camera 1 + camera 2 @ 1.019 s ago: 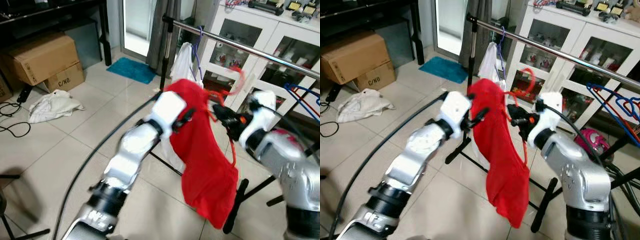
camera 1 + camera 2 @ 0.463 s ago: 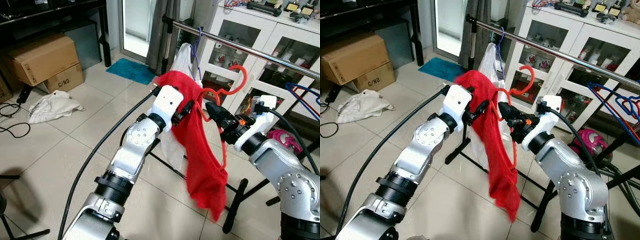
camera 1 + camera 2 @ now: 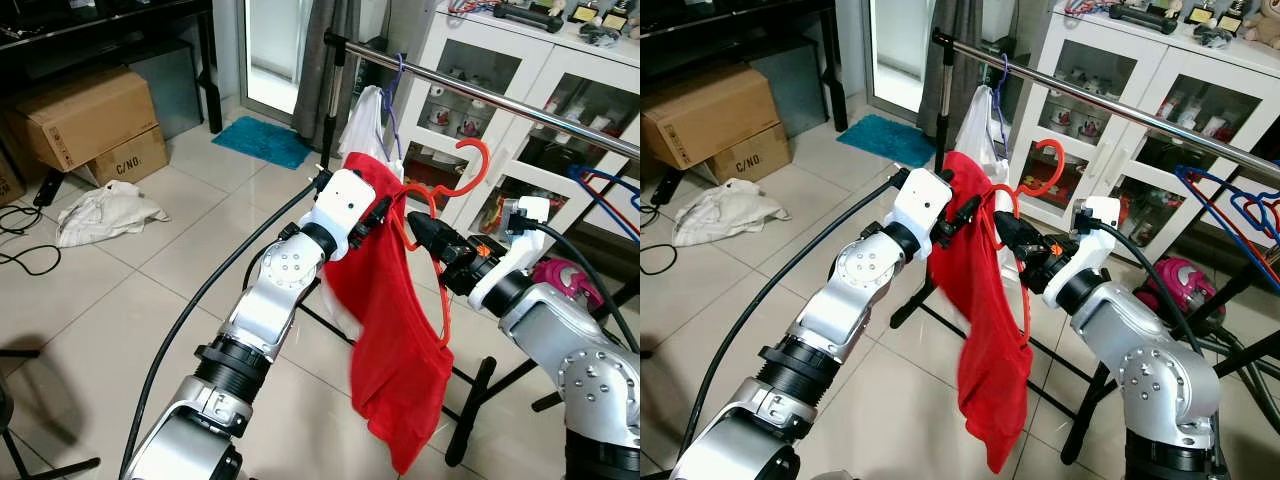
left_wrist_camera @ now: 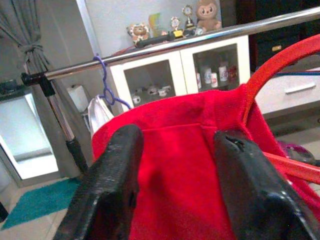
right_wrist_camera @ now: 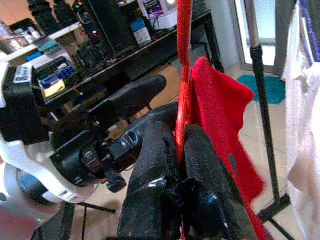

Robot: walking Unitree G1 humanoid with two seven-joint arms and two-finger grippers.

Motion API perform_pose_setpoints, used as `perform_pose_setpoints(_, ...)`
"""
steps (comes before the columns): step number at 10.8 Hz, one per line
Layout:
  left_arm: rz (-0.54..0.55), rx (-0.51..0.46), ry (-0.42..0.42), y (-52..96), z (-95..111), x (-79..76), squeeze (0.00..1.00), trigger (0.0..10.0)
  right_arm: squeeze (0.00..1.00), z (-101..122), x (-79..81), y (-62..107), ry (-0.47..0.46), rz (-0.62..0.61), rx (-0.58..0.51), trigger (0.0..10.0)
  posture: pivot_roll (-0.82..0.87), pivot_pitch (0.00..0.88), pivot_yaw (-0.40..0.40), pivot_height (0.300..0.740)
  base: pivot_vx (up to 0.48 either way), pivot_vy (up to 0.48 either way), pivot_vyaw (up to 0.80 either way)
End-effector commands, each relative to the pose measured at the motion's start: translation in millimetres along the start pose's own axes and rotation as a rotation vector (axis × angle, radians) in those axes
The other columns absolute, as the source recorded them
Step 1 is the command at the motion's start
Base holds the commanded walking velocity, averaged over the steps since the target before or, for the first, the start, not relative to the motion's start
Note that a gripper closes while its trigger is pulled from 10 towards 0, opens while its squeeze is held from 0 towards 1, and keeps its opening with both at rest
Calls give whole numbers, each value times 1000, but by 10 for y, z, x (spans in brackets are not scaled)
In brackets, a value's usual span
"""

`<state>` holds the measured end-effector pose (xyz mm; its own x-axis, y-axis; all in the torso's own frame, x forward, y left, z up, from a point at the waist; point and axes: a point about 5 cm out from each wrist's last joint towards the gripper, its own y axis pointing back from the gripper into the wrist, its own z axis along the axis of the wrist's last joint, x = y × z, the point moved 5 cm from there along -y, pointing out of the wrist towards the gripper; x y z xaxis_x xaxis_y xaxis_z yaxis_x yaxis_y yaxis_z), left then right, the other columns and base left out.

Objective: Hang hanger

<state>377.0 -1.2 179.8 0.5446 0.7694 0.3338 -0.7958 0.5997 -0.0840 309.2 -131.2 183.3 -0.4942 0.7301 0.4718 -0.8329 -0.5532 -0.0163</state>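
Red hanger (image 3: 440, 205) w/ a red cloth (image 3: 395, 340) draped on it is held up in front of the robot, below and just short of the rail (image 3: 500, 100); hook (image 3: 472, 168) points up, not yet over the rail.

R gripper (image 3: 418, 226): fingers (image 5: 200, 170) pinched tight on the hanger's thin red bar, which runs up between them in the R wrist view. Shut on it.

L gripper (image 3: 378, 212): at the cloth's top edge, on the hanger's left shoulder. In the L wrist view its two fingers (image 4: 112, 180) stand apart w/ red cloth (image 4: 180, 165) between them; they look to straddle the fabric, can't tell if they actually grip it.

Cloth hangs long, lower end well below both grippers, over the rack's floor bar.

Also on the rail: white garment (image 3: 368, 125) on a purple hanger (image 3: 397, 95), near the left post. Blue hangers (image 3: 605, 190) far right. Behind: white cabinet (image 3: 530, 80). On the floor: cardboard boxes (image 3: 85, 120), white rag (image 3: 105, 212), teal mat (image 3: 263, 140).
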Motion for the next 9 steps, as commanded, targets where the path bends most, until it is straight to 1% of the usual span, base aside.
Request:
perform_pose_setpoints(1, -24, -28, -13, -52, 88, -91, 0, 0, 0, 108, 58, 2, 15, 37, -23, 0, -58, 0, -115, 740, 0, 0, 0)
perform_pose_setpoints(3, -11, -19, -7, -53, 50, -88, 0, 0, 0, 141, 59, -7, 8, 47, -30, 0, -55, 0, -121, 740, 0, 0, 0)
perform_pose_setpoints(5, -2, -10, 2, -58, 19, -30, 0, 0, 0, 167, 81, -15, 5, 63, -37, 0, -53, 0, -121, 740, 0, 0, 0)
perform_pose_setpoints(7, -23, -19, 26, -86, 16, 7, 0, 0, 0, 191, 117, -16, 3, 80, -46, 0, -55, 0, -118, 740, 0, 0, 0)
perform_pose_setpoints(9, -41, -27, 13, -141, 29, 43, 0, 0, 0, 217, 150, -11, 1, 95, -53, 0, -59, 0, -111, 740, 0, 0, 0)
